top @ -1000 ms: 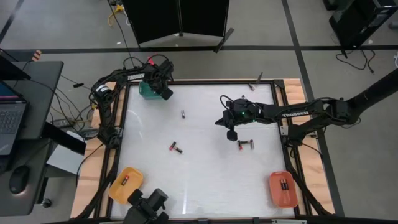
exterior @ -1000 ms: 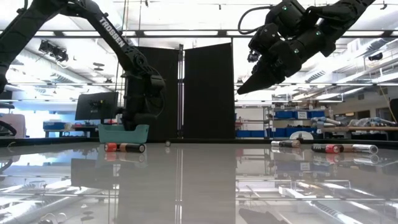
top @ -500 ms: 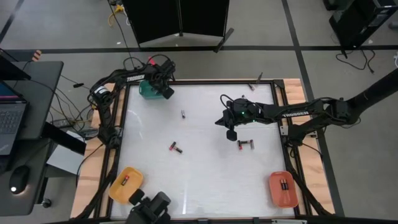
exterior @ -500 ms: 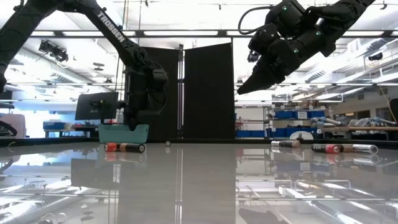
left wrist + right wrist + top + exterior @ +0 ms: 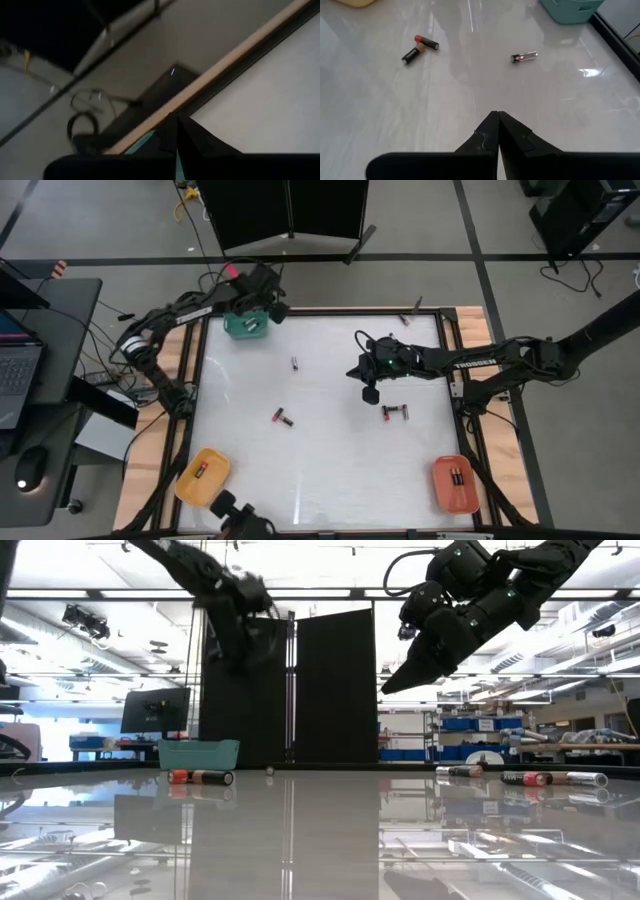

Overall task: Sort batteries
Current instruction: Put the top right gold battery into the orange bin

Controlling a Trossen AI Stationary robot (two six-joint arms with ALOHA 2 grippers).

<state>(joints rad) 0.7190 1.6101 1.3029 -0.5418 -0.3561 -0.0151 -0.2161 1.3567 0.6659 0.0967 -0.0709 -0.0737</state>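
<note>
Two batteries (image 5: 457, 476) lay in the orange tray (image 5: 452, 484) and one in the yellow tray (image 5: 202, 474), seen only from above; the green tray held batteries too. Others lay on the table (image 5: 320, 460). Both grippers, left (image 5: 268, 308) and right (image 5: 369, 394), hung closed, empty.

— From my overhead camera I look straight down on the whole counter (image 5: 330, 470); the green tray (image 5: 243, 325) sits upper left of the frame.

— My low camera sits at counter (image 5: 320, 840) height, facing the room; same green tray (image 5: 199, 753) at left. The right wrist camera looks close over that counter (image 5: 395, 100), tray (image 5: 572, 10) at upper right.
</note>
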